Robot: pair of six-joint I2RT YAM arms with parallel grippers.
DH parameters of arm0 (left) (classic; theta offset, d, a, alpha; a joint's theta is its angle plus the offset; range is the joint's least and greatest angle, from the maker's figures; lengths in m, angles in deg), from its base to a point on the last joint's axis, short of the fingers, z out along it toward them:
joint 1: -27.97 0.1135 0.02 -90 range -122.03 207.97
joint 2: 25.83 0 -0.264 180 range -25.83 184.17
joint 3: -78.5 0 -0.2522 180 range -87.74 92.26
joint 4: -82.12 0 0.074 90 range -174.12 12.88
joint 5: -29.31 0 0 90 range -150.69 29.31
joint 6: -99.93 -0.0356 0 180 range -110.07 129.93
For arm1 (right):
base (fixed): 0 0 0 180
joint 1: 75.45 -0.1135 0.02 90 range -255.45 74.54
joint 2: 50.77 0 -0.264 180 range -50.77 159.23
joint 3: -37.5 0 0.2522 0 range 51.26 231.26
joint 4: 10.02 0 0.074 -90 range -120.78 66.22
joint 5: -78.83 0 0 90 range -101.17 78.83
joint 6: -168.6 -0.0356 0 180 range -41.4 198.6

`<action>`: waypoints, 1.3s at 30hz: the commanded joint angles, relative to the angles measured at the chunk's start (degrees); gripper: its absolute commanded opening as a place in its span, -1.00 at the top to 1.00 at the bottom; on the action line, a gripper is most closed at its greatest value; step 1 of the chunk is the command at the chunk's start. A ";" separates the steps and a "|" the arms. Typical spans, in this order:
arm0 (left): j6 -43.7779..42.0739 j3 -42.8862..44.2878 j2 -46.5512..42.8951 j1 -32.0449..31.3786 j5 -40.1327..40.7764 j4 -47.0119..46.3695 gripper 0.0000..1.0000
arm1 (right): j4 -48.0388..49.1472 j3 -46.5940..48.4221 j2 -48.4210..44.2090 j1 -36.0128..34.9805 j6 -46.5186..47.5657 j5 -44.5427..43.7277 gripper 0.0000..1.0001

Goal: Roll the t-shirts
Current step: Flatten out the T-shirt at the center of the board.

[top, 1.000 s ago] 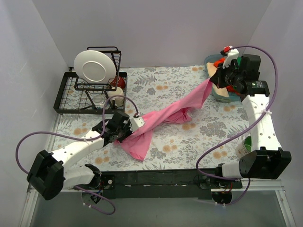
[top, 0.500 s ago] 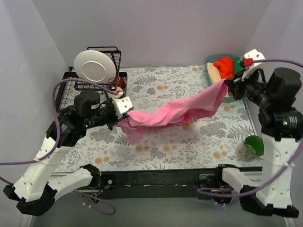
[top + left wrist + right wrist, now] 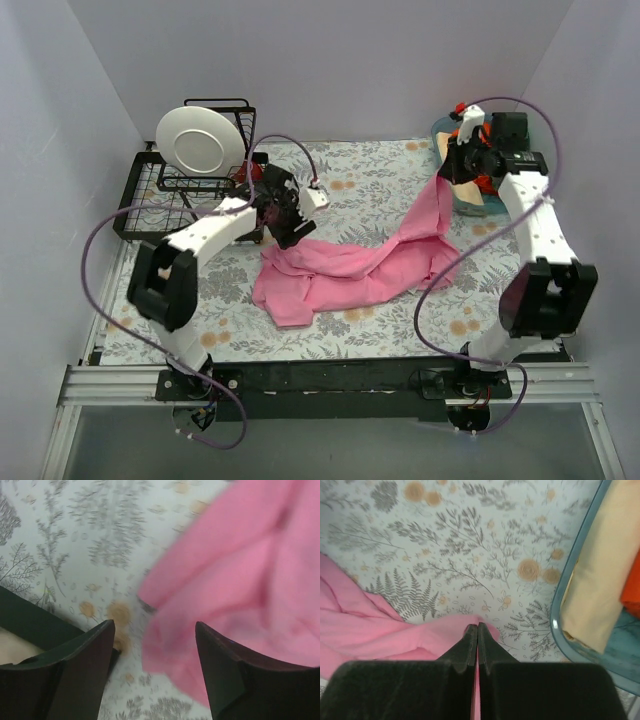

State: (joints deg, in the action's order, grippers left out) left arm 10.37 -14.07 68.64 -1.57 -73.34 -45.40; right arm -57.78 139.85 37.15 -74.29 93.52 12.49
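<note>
A bright pink t-shirt (image 3: pixel 350 270) lies crumpled across the middle of the flowered table, and one end rises toward the back right. My left gripper (image 3: pixel 285 225) hovers over its left end, open; in the left wrist view the cloth (image 3: pixel 240 570) lies loose below the spread fingers (image 3: pixel 80 670), with my gripper (image 3: pixel 154 626) holding nothing. My right gripper (image 3: pixel 455 172) is shut on the shirt's far right corner, next to the bin. The right wrist view shows pink cloth (image 3: pixel 380 635) pinched between the closed gripper (image 3: pixel 478 626). Cream (image 3: pixel 605 570) and red-orange (image 3: pixel 632 585) t-shirts lie in the bin.
A blue-rimmed bin (image 3: pixel 560 605) stands at the back right corner (image 3: pixel 440 127). A black dish rack (image 3: pixel 150 200) with a white plate (image 3: pixel 195 140) stands at the back left, close behind my left gripper.
My left gripper has opened and let go of the pink shirt, which has dropped from its stretched span onto the table. The right arm has come down and still grips its corner.
</note>
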 commanded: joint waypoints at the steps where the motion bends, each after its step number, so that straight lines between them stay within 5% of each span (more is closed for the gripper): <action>1: 12.46 12.44 5.80 3.44 5.27 -8.75 -0.40 | 2.80 2.54 5.24 0.76 -1.21 -1.33 0.97; 7: 14.23 5.12 -1.39 0.28 -9.23 -4.01 -0.44 | 3.67 0.18 5.78 0.76 -0.68 -0.29 0.97; 12: 16.24 -1.50 -7.45 -4.03 -15.03 1.96 0.06 | 4.47 -3.25 4.02 0.76 -2.79 2.26 0.97; 15: 16.78 -3.79 -8.17 -4.38 -19.34 5.66 0.17 | 4.64 -4.57 3.49 0.76 -2.96 2.44 0.97; 18: 16.16 -6.08 -6.07 -4.82 -18.04 7.25 0.01 | 4.56 -5.36 2.96 0.76 -2.61 2.44 0.97; 22: 19.58 -8.54 -5.35 -5.44 -6.97 -2.38 -0.56 | 4.38 -5.72 2.35 0.76 -2.44 2.44 0.97; 32: 18.10 -9.25 0.69 -5.97 3.24 -13.75 -0.58 | 4.56 -8.88 -0.29 0.76 -2.26 2.00 0.97; 39: 12.66 -6.70 3.00 -5.97 -4.75 -11.22 -0.39 | 4.64 -9.76 -0.99 0.76 -2.00 1.65 0.97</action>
State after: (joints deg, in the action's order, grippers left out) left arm 26.90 -23.23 73.19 -7.28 -73.78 -56.72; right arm -54.87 130.30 38.41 -73.59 91.83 13.43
